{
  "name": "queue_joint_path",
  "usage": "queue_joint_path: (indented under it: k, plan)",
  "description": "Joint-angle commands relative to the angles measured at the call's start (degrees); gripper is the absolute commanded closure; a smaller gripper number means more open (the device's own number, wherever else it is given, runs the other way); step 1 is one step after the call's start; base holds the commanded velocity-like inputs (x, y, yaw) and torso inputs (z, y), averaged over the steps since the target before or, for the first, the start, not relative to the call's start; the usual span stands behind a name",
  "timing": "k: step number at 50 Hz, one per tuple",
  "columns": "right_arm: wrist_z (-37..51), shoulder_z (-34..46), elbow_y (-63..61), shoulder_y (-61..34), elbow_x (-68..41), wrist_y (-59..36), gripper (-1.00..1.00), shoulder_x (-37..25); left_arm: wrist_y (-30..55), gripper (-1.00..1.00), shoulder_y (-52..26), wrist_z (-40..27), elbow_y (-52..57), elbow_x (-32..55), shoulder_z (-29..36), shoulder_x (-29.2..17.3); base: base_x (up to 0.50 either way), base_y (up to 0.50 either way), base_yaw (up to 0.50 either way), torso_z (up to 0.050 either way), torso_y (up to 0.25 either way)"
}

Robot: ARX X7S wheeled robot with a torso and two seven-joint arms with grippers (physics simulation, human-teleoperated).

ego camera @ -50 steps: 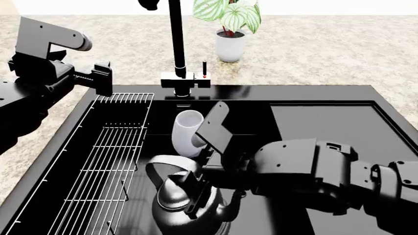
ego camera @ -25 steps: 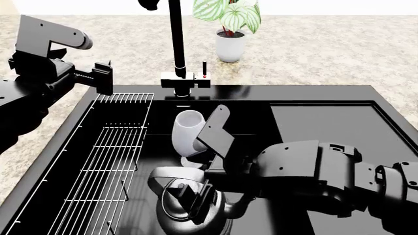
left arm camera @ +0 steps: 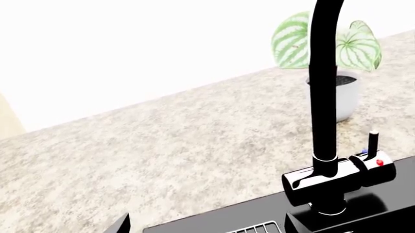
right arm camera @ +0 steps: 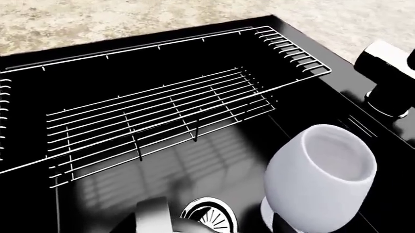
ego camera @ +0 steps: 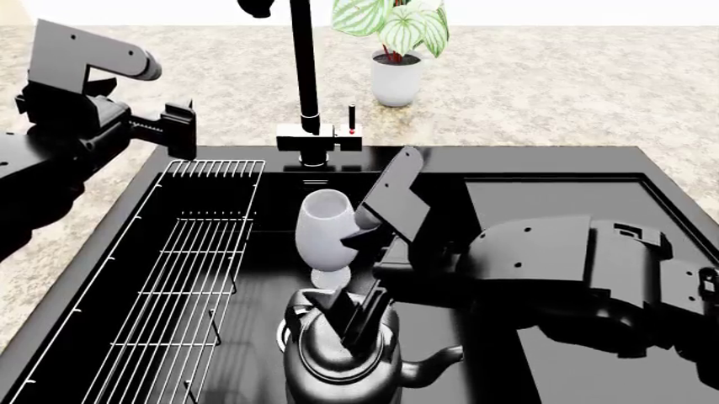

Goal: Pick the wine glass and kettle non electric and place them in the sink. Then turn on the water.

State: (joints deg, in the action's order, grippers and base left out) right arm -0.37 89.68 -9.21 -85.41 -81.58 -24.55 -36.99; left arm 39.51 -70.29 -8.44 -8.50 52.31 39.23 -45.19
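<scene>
1. The right gripper (ego camera: 357,316) hangs low inside the sink (ego camera: 561,164), its dark fingers right at the arched handle of the kettle non electric (ego camera: 343,362). Whether they pinch that handle or have let go I cannot tell; black fingers against dark metal hide the gap.
2. Directly beneath those fingers the kettle stands upright on the basin floor, spout curving off toward the robot's right.
3. Just beyond the fingers, on the side toward the faucet (ego camera: 303,76), the wine glass (ego camera: 326,236) stands upright on its foot, close beside the kettle. Both vessels look placed.
4. To the fingers' left runs the white wire rack (ego camera: 185,286).
5. Farther out, the faucet base sits at the sink's back rim, its short lever (ego camera: 352,119) upright and black.
6. The left gripper (ego camera: 180,130) hovers over the sink's back left corner with its jaws apparently parted, level with the faucet base and well apart from it. The lever lies to its right. This arm is unburdened, but turning on the water probably falls to the right arm.
</scene>
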Motion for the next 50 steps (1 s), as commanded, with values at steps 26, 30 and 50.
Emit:
queue_joint_path:
  k: [26,30,50]
  plan:
    - [9.92,-6.95,6.13,-6.11,-4.43,1.30,-1.00,-2.10,0.50,-1.00,1.15,-4.41,1.40,2.62,-3.07,-0.71,0.00,0.00,0.00,0.000,0.000]
    - [12.24,-7.37,11.51,-5.64,-3.04,2.85,-1.00,0.04,0.28,-1.00,1.41,-4.86,1.63,2.56,-3.27,-0.88,0.00,0.00,0.00,0.000,0.000]
    - [16.00,-8.38,28.07,-3.81,2.17,8.94,-1.00,9.77,-0.08,-1.00,1.51,-6.15,2.16,0.98,-3.11,-1.85,0.00,0.00,0.00,0.000,0.000]
